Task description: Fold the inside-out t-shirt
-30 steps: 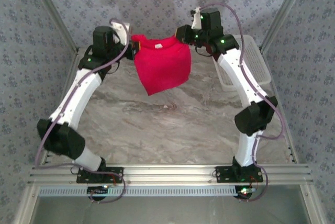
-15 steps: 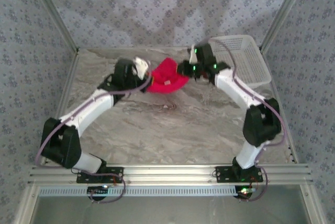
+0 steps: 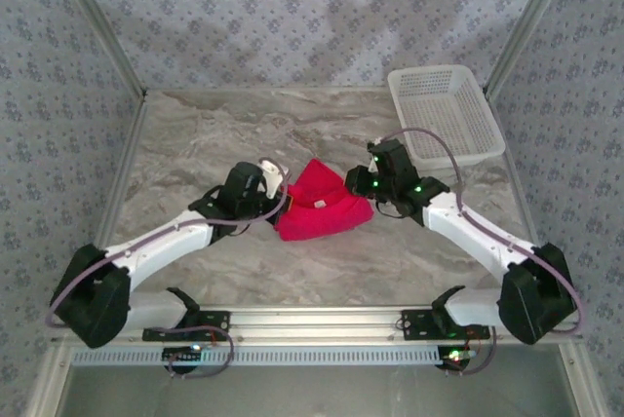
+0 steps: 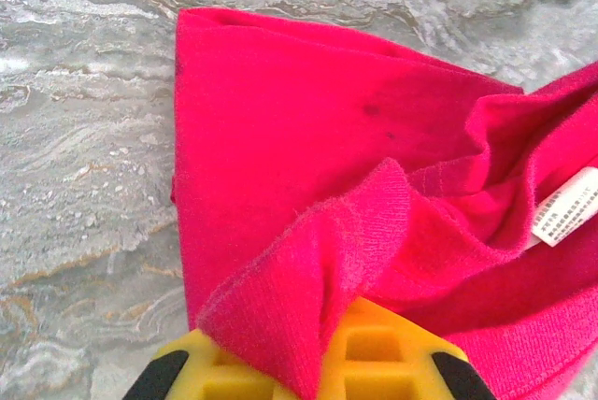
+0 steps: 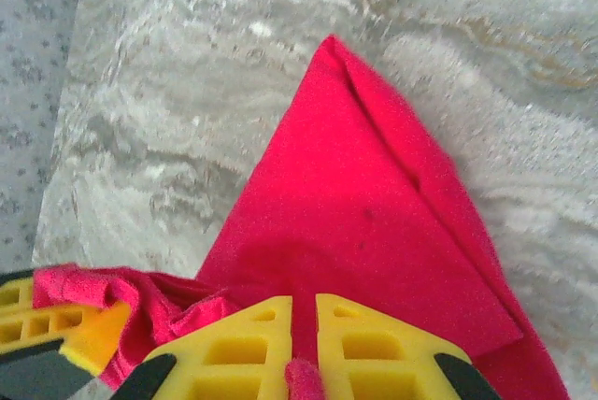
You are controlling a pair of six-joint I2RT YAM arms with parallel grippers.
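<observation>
Table (image 3: 322,271): grey marbled top, patterned walls around it.
Basket (image 3: 426,70): white lattice, its mesh floor in plain sight.
T-shirt (image 3: 327,208): bunched on the table, left of the basket and nearer the arms (white label (image 4: 567,206) showing).
Left gripper (image 4: 322,363): clamped on the shirt's edge farther from the basket.
Right gripper (image 5: 303,344): pinching the edge nearer the basket.

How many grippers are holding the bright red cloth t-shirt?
2. The left gripper pinches the red cloth t-shirt at its left side; the right gripper at its right.
</observation>
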